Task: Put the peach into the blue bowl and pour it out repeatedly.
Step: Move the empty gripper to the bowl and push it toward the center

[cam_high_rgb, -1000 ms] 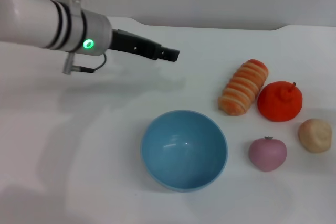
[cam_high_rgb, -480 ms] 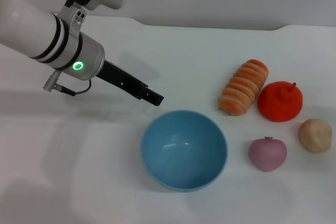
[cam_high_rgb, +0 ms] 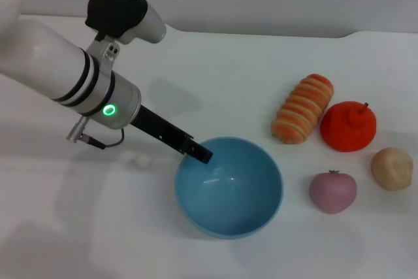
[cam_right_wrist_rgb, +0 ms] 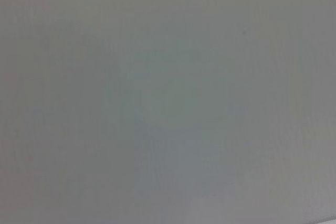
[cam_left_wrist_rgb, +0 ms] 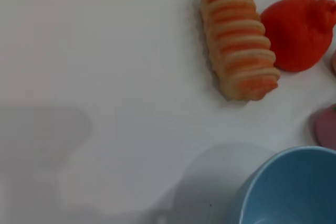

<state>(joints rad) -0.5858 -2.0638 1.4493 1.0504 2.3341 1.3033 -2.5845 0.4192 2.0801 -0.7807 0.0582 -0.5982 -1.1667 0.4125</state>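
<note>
One blue bowl [cam_high_rgb: 228,187], one peach [cam_high_rgb: 333,191], one orange-red fruit [cam_high_rgb: 349,126], one striped roll [cam_high_rgb: 302,117], one beige ball [cam_high_rgb: 392,168].

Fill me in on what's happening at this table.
The left gripper is at the far-left rim of the blue bowl, which is empty. The peach sits untouched on the table to the bowl's right, near a striped bread roll, an orange-red fruit and a beige ball. The right arm is out of sight.

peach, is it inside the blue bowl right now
No, the peach sits on the white table beside the blue bowl, on the bowl's right side, and the bowl holds no fruit.
</note>
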